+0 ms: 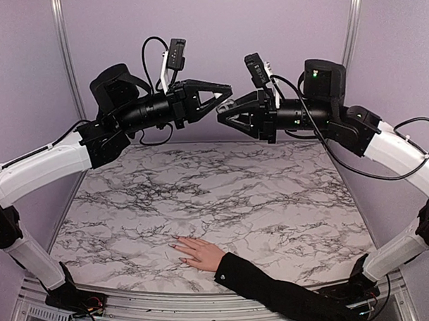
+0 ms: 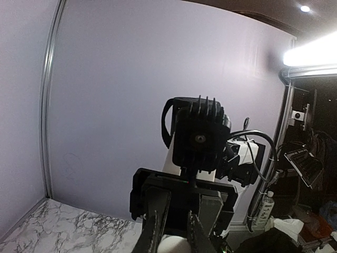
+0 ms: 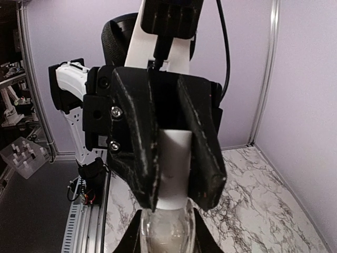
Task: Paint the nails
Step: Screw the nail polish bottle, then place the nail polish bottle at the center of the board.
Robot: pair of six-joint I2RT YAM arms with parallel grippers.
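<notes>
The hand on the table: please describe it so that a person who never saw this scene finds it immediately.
Look at the white marble-patterned table with grey veins, then at its near edge, left of the middle. There a pale hand lies flat, palm down, coming out of a black sleeve from the right. It is the only skin-coloured thing on the table.

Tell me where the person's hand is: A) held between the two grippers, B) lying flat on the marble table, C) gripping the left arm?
B: the hand lies flat on the marble table, with the left gripper and right gripper high above it.
</notes>
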